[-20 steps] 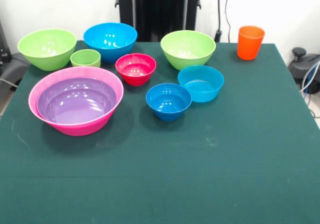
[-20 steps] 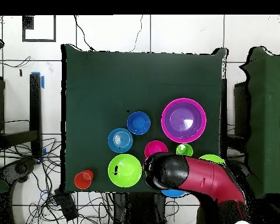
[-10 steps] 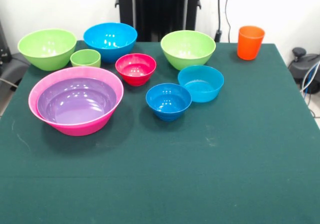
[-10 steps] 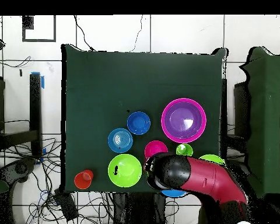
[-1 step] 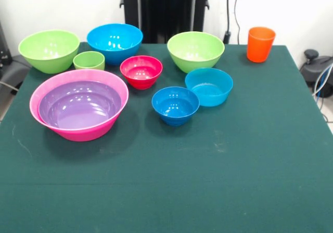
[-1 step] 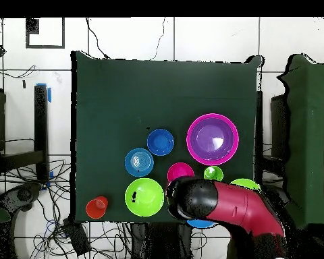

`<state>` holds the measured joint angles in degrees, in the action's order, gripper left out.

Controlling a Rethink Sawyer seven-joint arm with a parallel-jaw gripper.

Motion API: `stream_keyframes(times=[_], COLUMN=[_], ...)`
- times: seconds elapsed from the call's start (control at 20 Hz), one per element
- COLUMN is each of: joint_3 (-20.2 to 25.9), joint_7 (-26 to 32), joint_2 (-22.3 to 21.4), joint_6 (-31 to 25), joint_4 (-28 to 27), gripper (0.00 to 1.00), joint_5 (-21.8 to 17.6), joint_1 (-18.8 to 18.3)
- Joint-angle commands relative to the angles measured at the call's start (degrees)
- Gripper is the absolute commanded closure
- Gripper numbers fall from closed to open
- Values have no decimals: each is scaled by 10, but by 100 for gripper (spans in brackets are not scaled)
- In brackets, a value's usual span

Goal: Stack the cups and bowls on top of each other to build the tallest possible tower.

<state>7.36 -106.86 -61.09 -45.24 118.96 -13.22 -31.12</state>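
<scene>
From my seat I take the red bowl (image 5: 141, 70) as my landmark, near the back of the green tabletop (image 5: 218, 181). In the front view the short lime-green cup (image 5: 89, 61) stands just left of it, and beyond that cup sits one lime-green bowl (image 5: 49, 50) at the tabletop's left edge. The large blue bowl (image 5: 114, 42) is behind the red bowl and slightly left; the second lime-green bowl (image 5: 195, 50) is behind it to the right. Farther right, at the back corner and well apart from everything else, stands the orange cup (image 5: 260, 44), upright. In front of the red bowl and to the right is the small blue bowl (image 5: 175, 105), and the teal bowl (image 5: 208, 86) sits just beside that one, their rims close or touching; I cannot tell which. In front of the red bowl to the left, the purple bowl (image 5: 79, 104) is nested inside the pink bowl (image 5: 73, 131). Every other bowl and cup stands alone.

In the overhead view the red and black arm (image 6: 225, 204) lies over the red bowl's area, covering part of it and most of the large blue bowl. The hand itself is hidden under the arm, so I cannot tell whether it is released or clenched.
</scene>
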Motion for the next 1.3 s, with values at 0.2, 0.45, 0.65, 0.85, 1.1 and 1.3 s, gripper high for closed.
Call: stream_keyframes(times=[0.2,0.45,0.65,0.85,1.1,1.3], joint_3=[26,29,33,34,30,26], joint_7=[-5,13,23,14,-17,-14], joint_2=[-50,-65,-78,-84,-82,-78], joint_6=[-117,-181,-231,-261,-256,-253], joint_4=[-39,-70,-99,-111,-104,-109], gripper=[0,0,0,0,0,0], joint_5=[19,20,17,19,28,35], joint_1=[35,29,28,36,56,57])
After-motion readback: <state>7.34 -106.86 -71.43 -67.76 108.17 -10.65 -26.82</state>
